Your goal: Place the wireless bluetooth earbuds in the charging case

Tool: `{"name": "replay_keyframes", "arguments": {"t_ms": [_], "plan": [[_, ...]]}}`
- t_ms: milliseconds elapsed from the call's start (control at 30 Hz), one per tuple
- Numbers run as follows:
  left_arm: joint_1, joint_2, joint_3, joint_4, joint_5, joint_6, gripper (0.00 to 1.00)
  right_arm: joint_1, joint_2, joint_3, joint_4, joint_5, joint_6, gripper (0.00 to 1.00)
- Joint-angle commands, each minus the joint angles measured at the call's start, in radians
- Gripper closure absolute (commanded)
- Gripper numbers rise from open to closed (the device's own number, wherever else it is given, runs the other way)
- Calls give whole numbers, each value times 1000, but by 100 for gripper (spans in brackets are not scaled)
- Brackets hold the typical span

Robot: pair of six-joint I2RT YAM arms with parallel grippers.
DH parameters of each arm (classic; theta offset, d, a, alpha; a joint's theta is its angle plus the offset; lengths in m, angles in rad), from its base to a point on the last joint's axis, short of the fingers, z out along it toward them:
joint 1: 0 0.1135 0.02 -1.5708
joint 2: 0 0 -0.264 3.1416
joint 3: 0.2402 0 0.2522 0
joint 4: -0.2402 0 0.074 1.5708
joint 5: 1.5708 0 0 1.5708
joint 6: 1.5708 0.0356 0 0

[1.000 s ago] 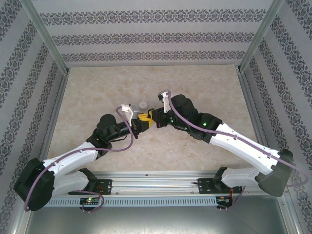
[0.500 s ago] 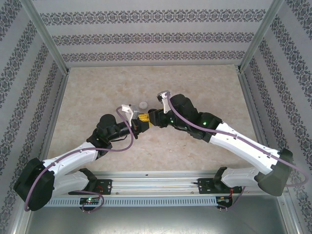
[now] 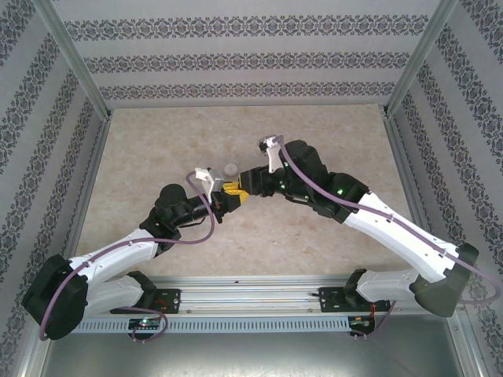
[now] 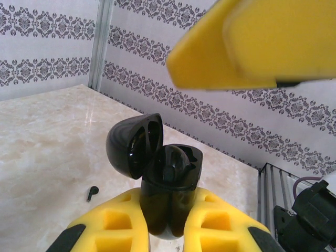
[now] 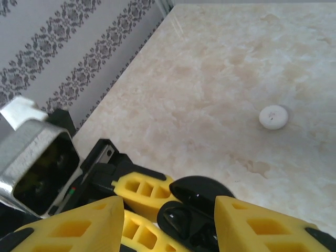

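**Left gripper holds the open case; right gripper's fingers stand apart over it**

The left gripper (image 4: 168, 212) is clamped on the charging case (image 4: 169, 184). Its 2 yellow fingers (image 4: 122, 218) press the lower body from either side and hold the case upright above the table (image 4: 47, 142).

The case is glossy black and rounded. Its domed lid (image 4: 132, 144) is swung open to the left in the left wrist view. In the case's mouth sits a rounded black form that looks like 1 seated bud, though black on black makes this hard to confirm.

The right gripper (image 5: 169, 206) hovers just above the case with its 2 yellow fingers (image 5: 265, 226) apart. The case shows between them without clear contact. From above, the 2 grippers meet near the middle of the table, left gripper (image 3: 230, 196) beside right gripper (image 3: 248, 183).

1 black earbud (image 4: 92, 193) with a short stem lies loose on the table, to the right of the case and apart from it. 1 small whitish round piece (image 5: 274, 116) lies on the table beyond the grippers. Whether it is a bud cannot be told.
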Motion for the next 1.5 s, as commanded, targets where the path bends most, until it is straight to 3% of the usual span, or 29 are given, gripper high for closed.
{"name": "replay_keyframes", "arguments": {"t_ms": [0,200,400,567,933,1467], "plan": [[-10,3,-7,59,-2,8,100,-46,-9,51,-84,-14,38,51],[-10,11,-22,47,-2,21,100,-234,45,37,-256,-34,117,51],[-10,31,-32,33,6,35,100,-475,193,-85,-226,-158,45,56],[-10,33,-35,7,11,43,100,-567,358,-27,-278,-165,31,57],[-8,48,-49,26,0,38,100,-616,579,-42,-146,-216,186,51],[-9,72,-49,16,16,69,100,-600,713,-12,-66,-172,212,63]]}}
